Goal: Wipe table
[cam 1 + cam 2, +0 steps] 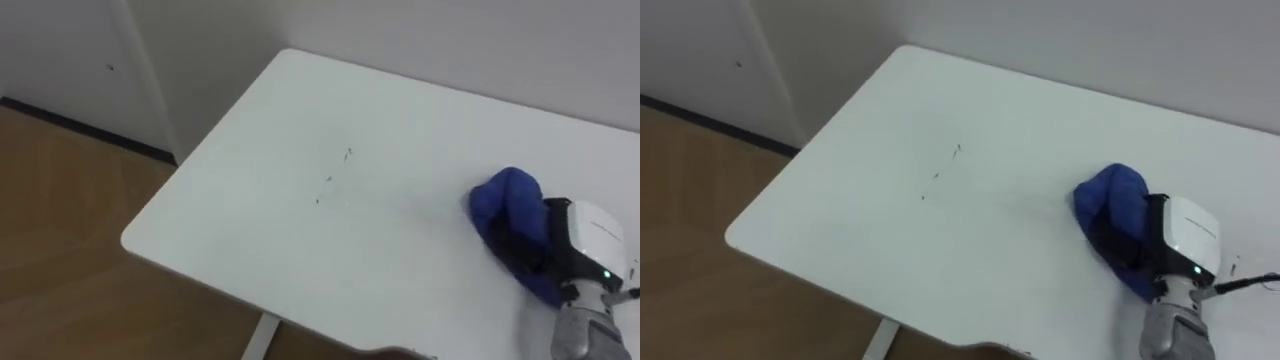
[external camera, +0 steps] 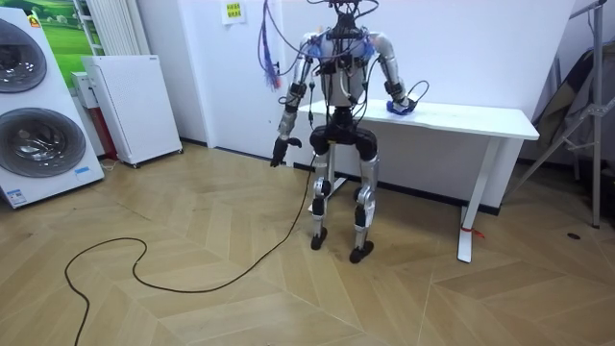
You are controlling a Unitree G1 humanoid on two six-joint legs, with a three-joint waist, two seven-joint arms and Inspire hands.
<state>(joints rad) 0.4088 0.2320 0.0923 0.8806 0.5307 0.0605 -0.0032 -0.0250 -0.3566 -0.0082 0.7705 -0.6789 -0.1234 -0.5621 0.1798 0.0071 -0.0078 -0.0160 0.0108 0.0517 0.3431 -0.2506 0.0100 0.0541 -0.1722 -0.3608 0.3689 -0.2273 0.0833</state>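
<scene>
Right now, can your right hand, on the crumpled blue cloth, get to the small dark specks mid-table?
Probably yes. The right hand rests on the crumpled blue cloth. The small dark specks lie to its left, and nothing but bare white table shows between them.

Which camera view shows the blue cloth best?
The right eye view: the blue cloth shows large and whole on the white table, bunched at the right hand. The left eye view shows much the same; the room view gives a small blue speck.
</scene>
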